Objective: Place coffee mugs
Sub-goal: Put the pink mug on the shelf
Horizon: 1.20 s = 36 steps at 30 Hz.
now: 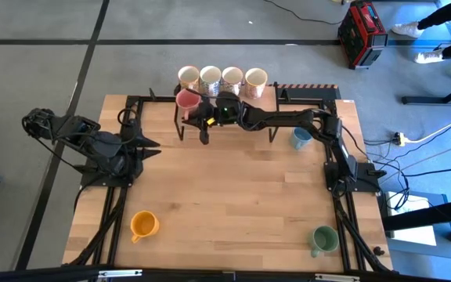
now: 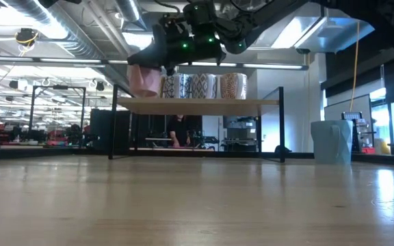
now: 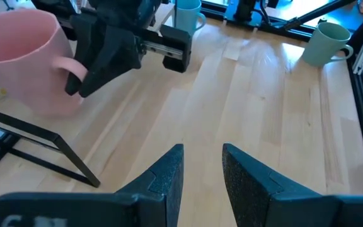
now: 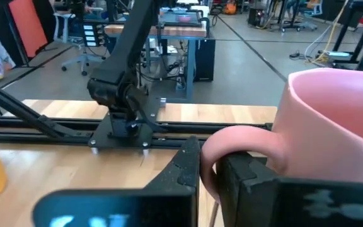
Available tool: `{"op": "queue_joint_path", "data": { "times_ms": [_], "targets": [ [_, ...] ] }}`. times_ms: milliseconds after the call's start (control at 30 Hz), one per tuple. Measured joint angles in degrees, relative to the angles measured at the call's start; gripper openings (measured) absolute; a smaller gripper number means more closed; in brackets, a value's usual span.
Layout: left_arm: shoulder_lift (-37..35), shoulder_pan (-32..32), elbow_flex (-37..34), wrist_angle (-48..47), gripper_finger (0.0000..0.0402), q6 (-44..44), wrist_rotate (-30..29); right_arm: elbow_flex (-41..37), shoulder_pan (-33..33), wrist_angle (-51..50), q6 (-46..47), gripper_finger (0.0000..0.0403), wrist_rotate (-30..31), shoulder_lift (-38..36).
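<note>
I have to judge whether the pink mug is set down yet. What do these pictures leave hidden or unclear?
- Pink mug: in the high view the right gripper covers its handle side; whether its base touches the shelf cannot be told.
- Pink mug's far side: cut off by the edge of the right wrist view.
- Orange mug: only a sliver at the right wrist view's edge.

Right end effector (image 1: 202, 117) holds the pink mug (image 1: 187, 100) beside four white mugs (image 1: 221, 77).
</note>
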Motion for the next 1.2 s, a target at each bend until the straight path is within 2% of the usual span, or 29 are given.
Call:
{"op": "queue_joint_path", "data": {
  "times_ms": [533, 933, 1200],
  "targets": [
    [-0.02, 0.02, 0.00, 1.31, 0.0103, 0.44, -0.15, 0.02, -0.35, 3.15, 1.48, 0.0014, -0.78, 2.78],
    [0.00, 0.02, 0.00, 1.33, 0.0103, 0.46, -0.12, 0.04, -0.18, -0.79, 1.97, 0.0084, 3.02, 2.78],
    [0.00, 0.02, 0.02, 1.33, 0.0103, 0.14, -0.10, 0.07, -0.18, -4.57, 3.44, 0.0132, 3.05, 1.95]
  ]
}}
